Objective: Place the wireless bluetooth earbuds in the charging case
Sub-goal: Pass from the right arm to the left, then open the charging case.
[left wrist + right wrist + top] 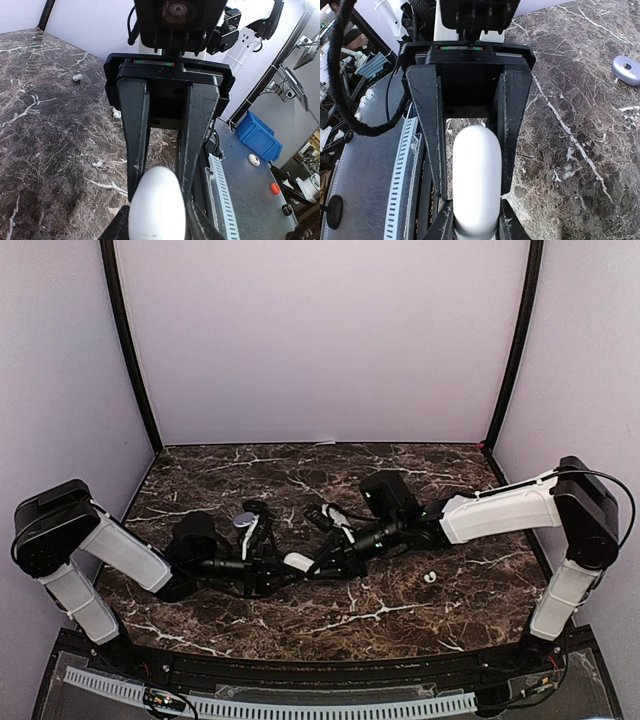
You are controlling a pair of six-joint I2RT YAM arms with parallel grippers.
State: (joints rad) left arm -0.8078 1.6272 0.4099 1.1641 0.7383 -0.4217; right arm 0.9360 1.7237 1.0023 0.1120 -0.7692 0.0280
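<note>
Very little is done as far as I can judge: no bud sits in the glossy white oval charging case [476,175], and I see no open lid on it. One tiny white bean-shaped earbud [429,577] lies loose on the dark veined marble table [200,620], right of centre in the top view and well apart from the case. My left wrist view shows it in the upper left [77,77]. A second pale bud [116,113] peeps out just beside my left finger. My right gripper [476,220] is clamped on the case, one fingertip on each side of its lower end. My left gripper [157,215] has a finger on either side of the other end, low in its frame, but I cannot tell whether it is pinching it. The case sits at the middle of the top view, between my two hands. Its long axis runs along my right fingers, upright in that frame, with a rounded end pointing up toward the palm. From above it lies roughly left to right. What is left, I reckon, is opening it, fetching each bud and seating both.
</note>
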